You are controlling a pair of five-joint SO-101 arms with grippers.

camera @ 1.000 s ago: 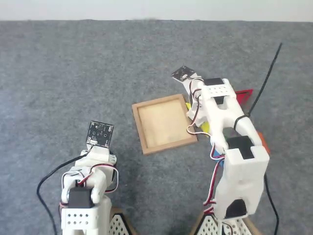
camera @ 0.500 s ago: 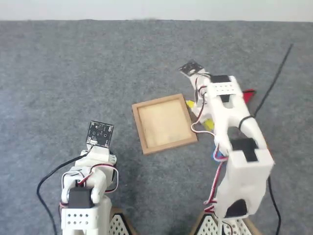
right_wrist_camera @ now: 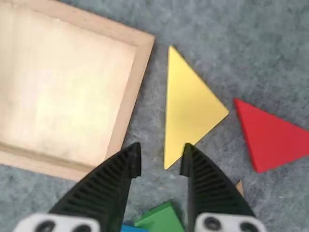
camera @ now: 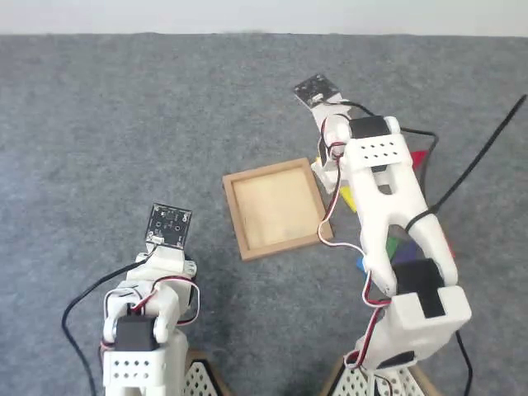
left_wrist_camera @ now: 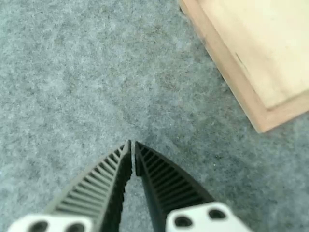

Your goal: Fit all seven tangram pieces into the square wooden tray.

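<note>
Right gripper (right_wrist_camera: 161,153): my fingers stand apart at a moderate gap, with nothing held between them. It sits over the carpet (camera: 124,107), just off the tray's right side.
Left gripper (left_wrist_camera: 131,147): my fingers are pressed together tip to tip, with nothing between them. It is over bare carpet near a corner of the tray.
Tray (camera: 233,216): square, pale wood, lying flat on the carpet between my two arms. No piece lies inside it.
Yellow triangle (right_wrist_camera: 190,108): flat on the carpet just beside the tray's right rim, with a thin strip of carpet between them. One long edge runs roughly along the rim. In the right wrist view its sharp corner shows in the gap between my right fingertips. I cannot tell whether the fingers touch it.
Red triangle (right_wrist_camera: 268,135): flat on the carpet on the far side of the yellow one from the tray, near it but apart.
Green piece (right_wrist_camera: 161,217): partly under my right gripper, on the side towards my arm's base.
Blue piece (right_wrist_camera: 127,228): a sliver beside the green one; I cannot tell its shape.
</note>
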